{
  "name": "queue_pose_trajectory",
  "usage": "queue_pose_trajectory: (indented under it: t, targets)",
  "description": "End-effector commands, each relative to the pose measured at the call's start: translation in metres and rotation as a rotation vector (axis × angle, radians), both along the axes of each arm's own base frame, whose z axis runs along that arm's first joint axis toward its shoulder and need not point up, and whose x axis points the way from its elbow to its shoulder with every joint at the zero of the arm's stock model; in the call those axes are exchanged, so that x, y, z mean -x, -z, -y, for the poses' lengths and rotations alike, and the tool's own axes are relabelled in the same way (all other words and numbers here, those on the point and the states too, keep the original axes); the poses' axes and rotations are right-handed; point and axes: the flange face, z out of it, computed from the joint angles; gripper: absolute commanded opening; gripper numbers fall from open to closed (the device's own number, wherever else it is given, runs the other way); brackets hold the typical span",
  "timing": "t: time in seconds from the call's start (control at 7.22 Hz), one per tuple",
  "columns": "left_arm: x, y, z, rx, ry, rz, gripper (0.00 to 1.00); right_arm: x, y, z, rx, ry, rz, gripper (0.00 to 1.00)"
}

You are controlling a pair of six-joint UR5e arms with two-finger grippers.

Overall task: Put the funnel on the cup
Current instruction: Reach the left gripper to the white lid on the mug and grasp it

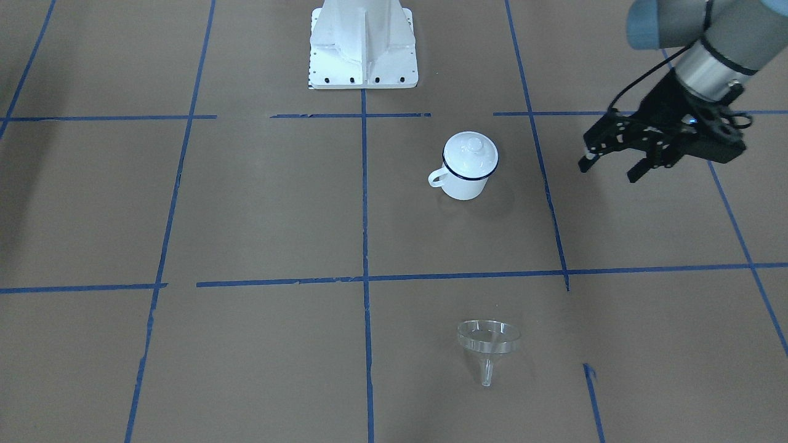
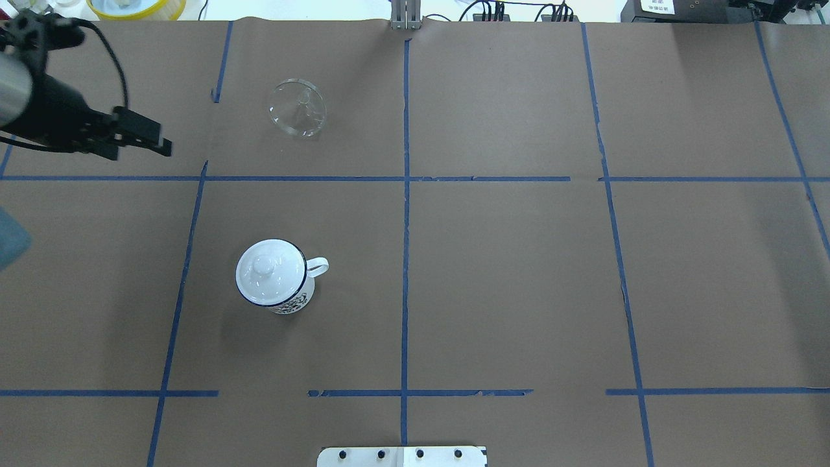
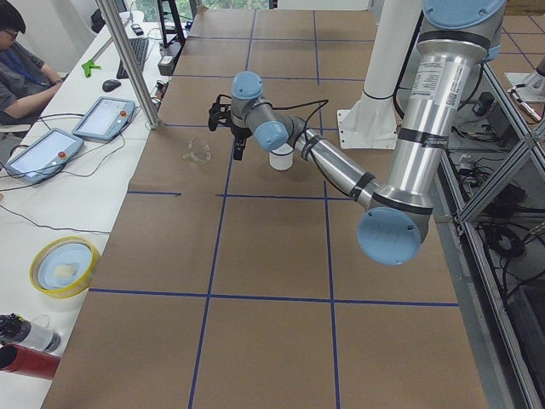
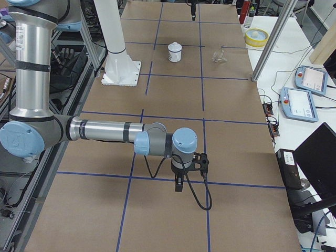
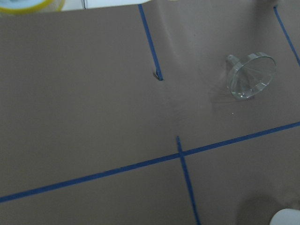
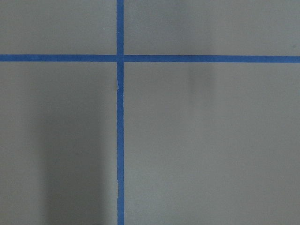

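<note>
The transparent funnel (image 1: 488,344) lies on its side on the brown table, spout toward the operators' side; it also shows in the overhead view (image 2: 297,107) and the left wrist view (image 5: 251,75). The white enamel cup (image 1: 463,178) stands upright nearer the robot, with a round white knobbed lid (image 1: 471,151) resting on its rim. My left gripper (image 1: 609,170) is open and empty above the table. It is to the side of both, and left of the funnel in the overhead view (image 2: 139,149). My right gripper (image 4: 179,184) hovers far away over bare table; it is open.
The robot's white base (image 1: 363,43) stands behind the cup. Blue tape lines (image 2: 405,178) divide the table. A yellow-rimmed bowl (image 2: 136,6) sits beyond the far edge. An operator (image 3: 21,64) and tablets (image 3: 102,118) are at a side desk.
</note>
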Motion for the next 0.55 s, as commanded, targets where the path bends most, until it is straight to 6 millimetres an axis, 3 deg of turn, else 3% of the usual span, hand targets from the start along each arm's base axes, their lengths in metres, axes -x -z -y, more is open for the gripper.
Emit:
queue_pose_trajectory:
  t: [0.0,0.14,0.42]
  targets:
    - [-0.101,0.045,-0.036,0.106,0.034,0.108,1.0,0.0,-0.001,0.0,0.002,0.0,0.0,1.0]
    - [-0.118,0.06,-0.053,0.165,0.034,0.13,1.0,0.0,-0.001,0.0,0.002,0.0,0.0,1.0]
    - [-0.158,0.063,-0.087,0.18,0.055,0.155,1.0,0.0,0.0,0.0,0.0,0.0,0.0,1.0]
